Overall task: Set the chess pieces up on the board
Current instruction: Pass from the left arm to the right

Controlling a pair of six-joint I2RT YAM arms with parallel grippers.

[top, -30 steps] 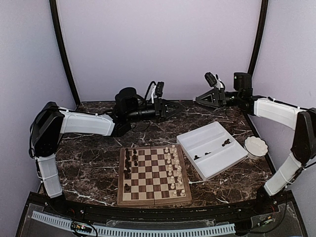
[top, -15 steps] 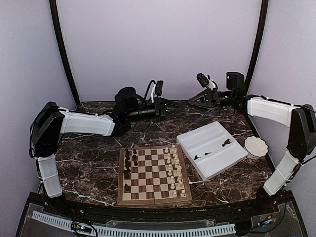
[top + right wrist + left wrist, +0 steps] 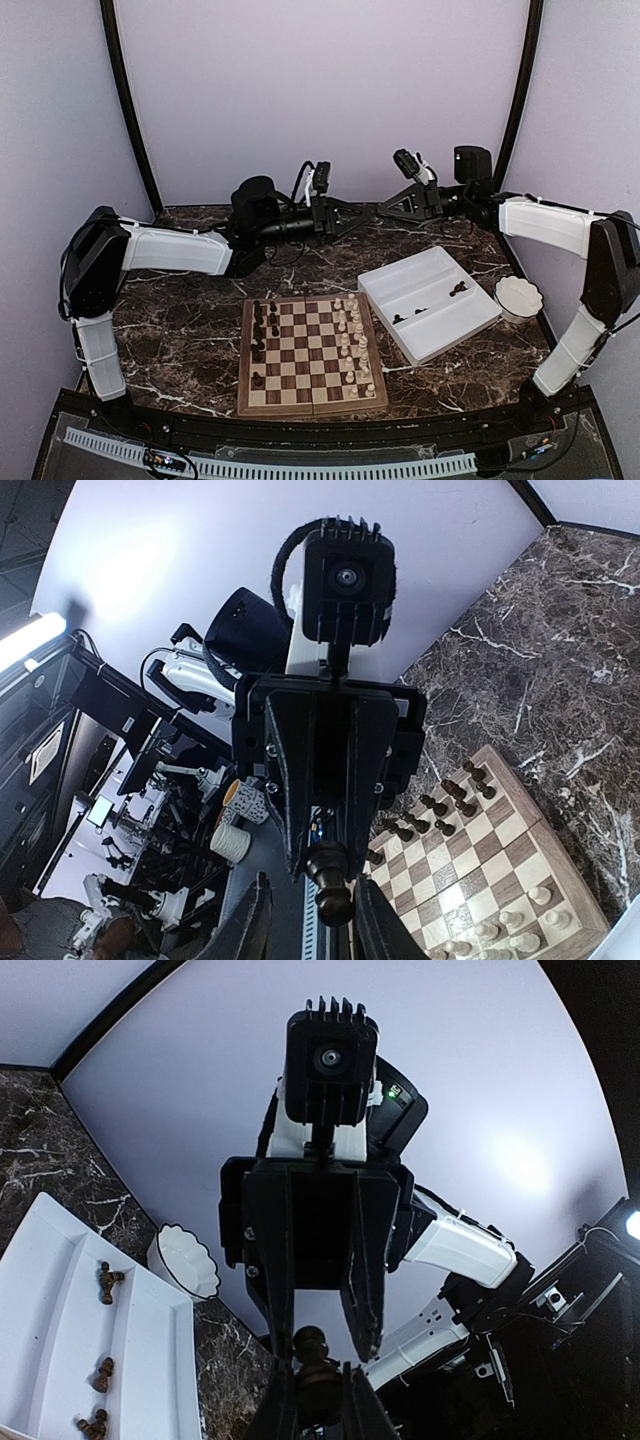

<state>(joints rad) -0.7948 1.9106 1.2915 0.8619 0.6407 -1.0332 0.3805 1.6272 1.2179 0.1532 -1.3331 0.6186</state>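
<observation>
White divided tray (image 3: 450, 325), centre-right, holds a few dark chess pieces (image 3: 458, 290) in its middle compartment, w/ a scalloped white bowl (image 3: 518, 297) just beside it. The checked wooden board (image 3: 310, 360) sits lower centre on the veined dark-marble desk (image 3: 180, 320). It has dark ones along its left files and cream pieces (image 3: 350, 340) along its right, w/ lilac walls (image 3: 320, 90) behind. Top centre I've got my left fingers (image 3: 278, 1415) clamped on one dark piece (image 3: 312, 1365) in mid-air, right fingers (image 3: 250, 930) spread either side of it.

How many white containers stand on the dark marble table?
2: the white rectangular divided tray right of the wooden chessboard, and the small white scalloped bowl just right of that tray. None appears hidden.
</observation>
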